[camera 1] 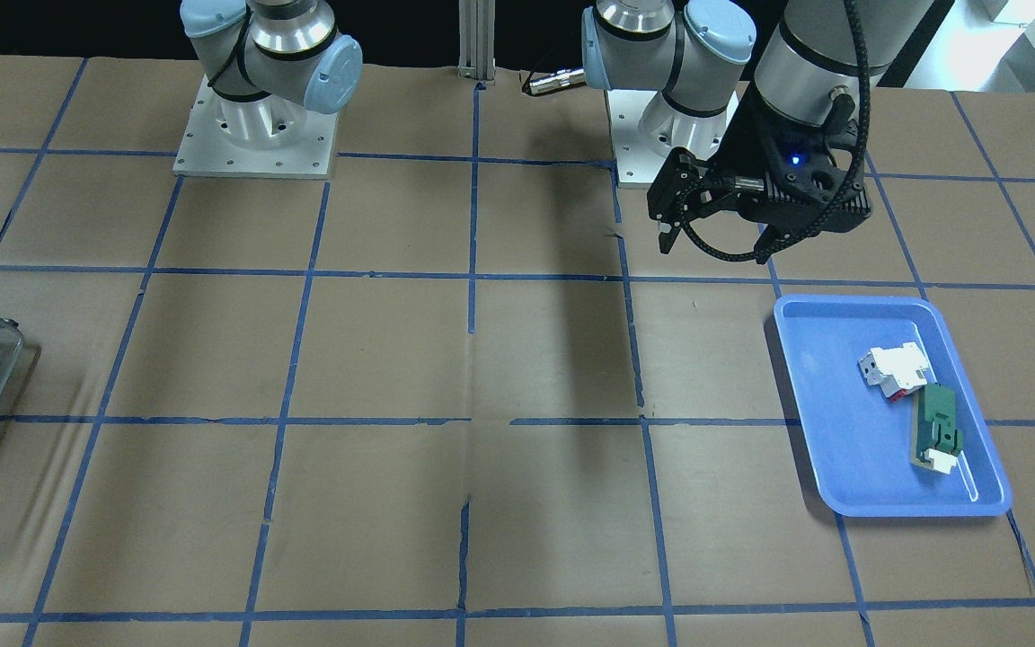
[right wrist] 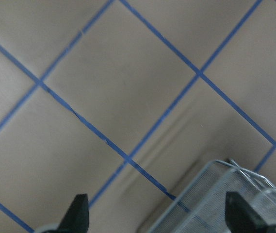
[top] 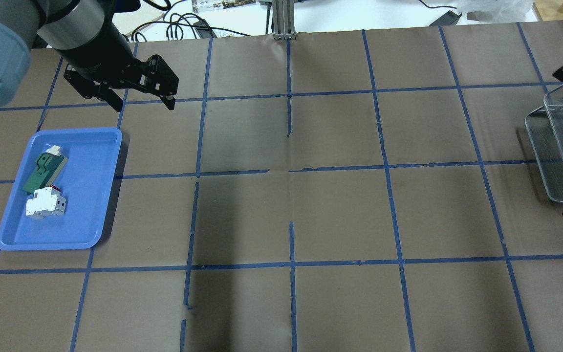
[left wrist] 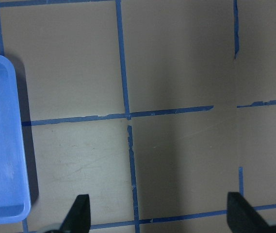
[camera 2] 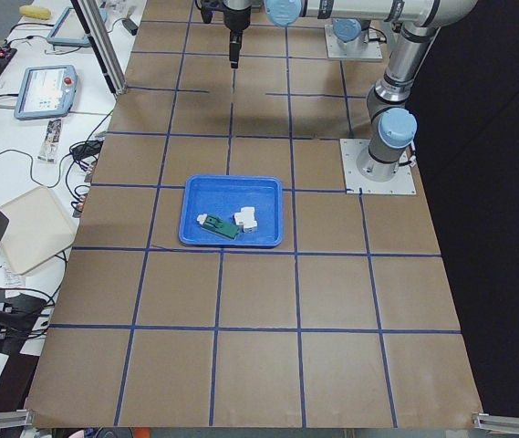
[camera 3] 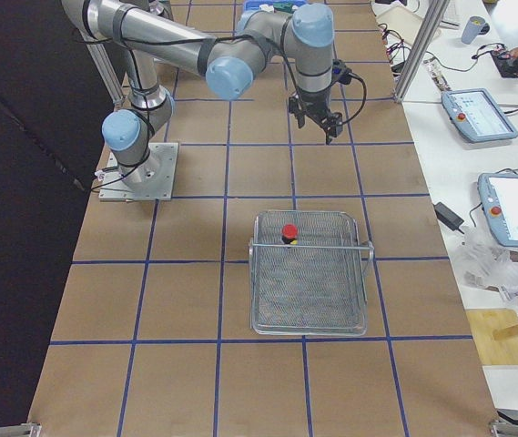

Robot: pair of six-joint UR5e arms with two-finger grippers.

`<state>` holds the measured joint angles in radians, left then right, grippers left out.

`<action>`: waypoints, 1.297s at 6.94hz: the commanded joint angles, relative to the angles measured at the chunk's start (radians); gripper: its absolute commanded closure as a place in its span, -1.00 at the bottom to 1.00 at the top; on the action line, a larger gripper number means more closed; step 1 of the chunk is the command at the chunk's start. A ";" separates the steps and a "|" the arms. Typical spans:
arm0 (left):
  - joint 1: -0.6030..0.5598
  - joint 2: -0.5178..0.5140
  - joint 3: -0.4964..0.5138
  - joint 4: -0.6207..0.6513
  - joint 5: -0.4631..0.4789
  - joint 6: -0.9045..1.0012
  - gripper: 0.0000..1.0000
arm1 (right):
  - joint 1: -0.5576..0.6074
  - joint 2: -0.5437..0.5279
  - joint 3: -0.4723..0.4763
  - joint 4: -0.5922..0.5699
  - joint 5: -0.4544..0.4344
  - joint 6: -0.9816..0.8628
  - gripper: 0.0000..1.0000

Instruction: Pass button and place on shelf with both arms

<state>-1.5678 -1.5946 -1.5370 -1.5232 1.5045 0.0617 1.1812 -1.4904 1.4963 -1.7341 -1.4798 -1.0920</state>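
Note:
The button (camera 3: 289, 233), with a red cap on a black body, sits upright on the wire shelf (camera 3: 318, 296) and shows only in the exterior right view. My right gripper (right wrist: 157, 218) is open and empty. It hangs high above the table (camera 3: 320, 127), beside the shelf (right wrist: 215, 204) and apart from the button. My left gripper (top: 143, 105) is open and empty, above the table just beyond the blue tray's far corner. It also shows in the front-facing view (camera 1: 715, 244) and in its own wrist view (left wrist: 159, 218).
The blue tray (top: 86, 195) holds a white block with red (top: 44, 203) and a green-and-white flat part (top: 44, 168). They also show in the front-facing view: tray (camera 1: 823, 404), block (camera 1: 893, 368), flat part (camera 1: 935, 431). The shelf (top: 555, 161) stands at the table's right end.

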 commanded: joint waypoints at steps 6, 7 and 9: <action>0.003 0.005 0.000 -0.038 0.005 0.001 -1.00 | 0.393 -0.007 -0.070 0.085 -0.083 1.046 -1.00; 0.003 0.005 0.000 -0.037 0.003 0.001 -1.00 | 0.394 -0.010 -0.067 0.088 -0.082 1.047 -1.00; 0.009 0.005 -0.002 -0.037 0.003 0.003 -1.00 | 0.394 -0.008 -0.061 0.090 -0.071 1.061 -1.00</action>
<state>-1.5619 -1.5892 -1.5379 -1.5602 1.5081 0.0632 1.5754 -1.4982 1.4317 -1.6472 -1.5567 -0.0425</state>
